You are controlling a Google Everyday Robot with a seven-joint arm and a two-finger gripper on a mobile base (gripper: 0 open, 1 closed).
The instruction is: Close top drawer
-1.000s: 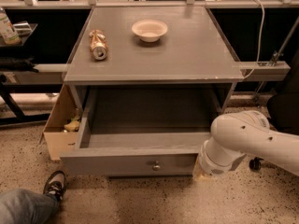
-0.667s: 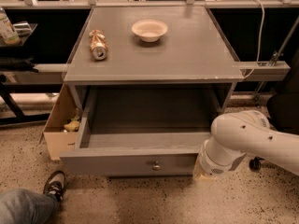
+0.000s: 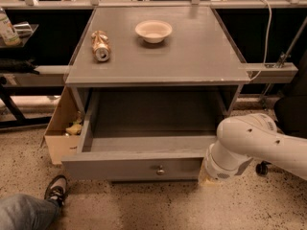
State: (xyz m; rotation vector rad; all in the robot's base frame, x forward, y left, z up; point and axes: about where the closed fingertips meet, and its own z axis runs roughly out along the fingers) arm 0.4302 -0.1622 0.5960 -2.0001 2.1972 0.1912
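Observation:
The top drawer (image 3: 134, 168) of the grey cabinet stands pulled far out towards me. Its deep box (image 3: 153, 123) has nothing in it, and its flat front carries a small round metal knob (image 3: 160, 169) at centre. My white arm (image 3: 249, 143) reaches in from the right and ends at the right end of the drawer front. My gripper (image 3: 207, 176) is low beside that right front corner, mostly hidden behind the arm's last joint. The lower drawers are hidden beneath the open one.
On the cabinet top (image 3: 201, 56) lie a tipped can (image 3: 100, 45) and a white bowl (image 3: 153, 30). A cardboard box (image 3: 60, 128) stands against the cabinet's left side. A person's shoe (image 3: 56, 190) and knee (image 3: 24, 214) are at the lower left. A chair wheel (image 3: 261, 167) is at the right.

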